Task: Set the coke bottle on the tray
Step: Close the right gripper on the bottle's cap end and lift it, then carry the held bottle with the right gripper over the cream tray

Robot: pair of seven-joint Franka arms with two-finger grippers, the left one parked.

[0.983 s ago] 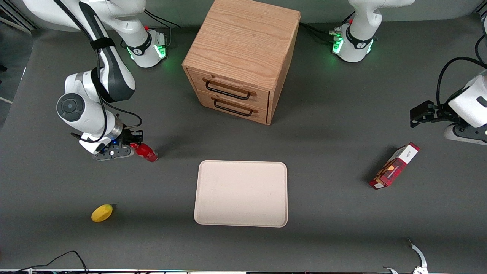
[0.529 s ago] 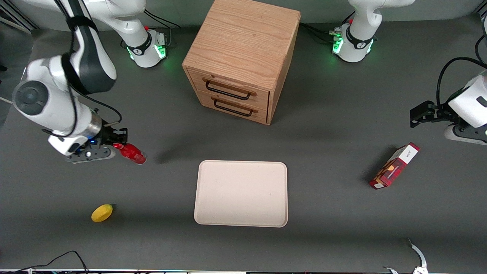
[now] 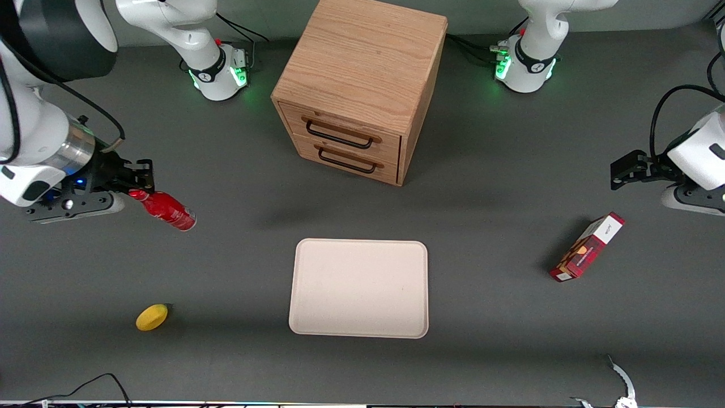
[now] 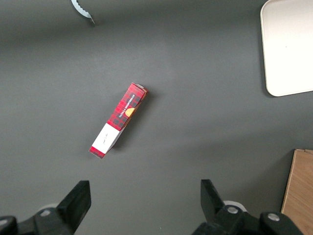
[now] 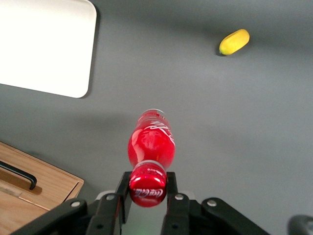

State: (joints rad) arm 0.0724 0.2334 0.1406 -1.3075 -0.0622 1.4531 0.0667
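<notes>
The small glossy red coke bottle (image 3: 167, 211) hangs in the air, held by its cap and neck, body slanting down toward the table. My gripper (image 3: 137, 186) is shut on the cap, high above the table at the working arm's end. In the right wrist view the red cap (image 5: 147, 188) sits clamped between the two black fingers (image 5: 122, 193) of the gripper (image 5: 147, 192), with the bottle (image 5: 152, 142) pointing away. The cream-white tray (image 3: 359, 288) lies flat on the table, nearer the front camera than the drawer cabinet, well apart from the bottle; a corner of the tray (image 5: 46, 46) shows at the top left of the right wrist view.
A wooden two-drawer cabinet (image 3: 358, 88) stands at the middle of the table. A yellow lemon (image 3: 152, 317) lies near the front edge at the working arm's end. A red-and-white carton box (image 3: 587, 247) lies toward the parked arm's end.
My gripper has lifted the coke bottle off the table and risen steadily, drifting toward the working arm's end. The tray, lemon and carton have not moved.
</notes>
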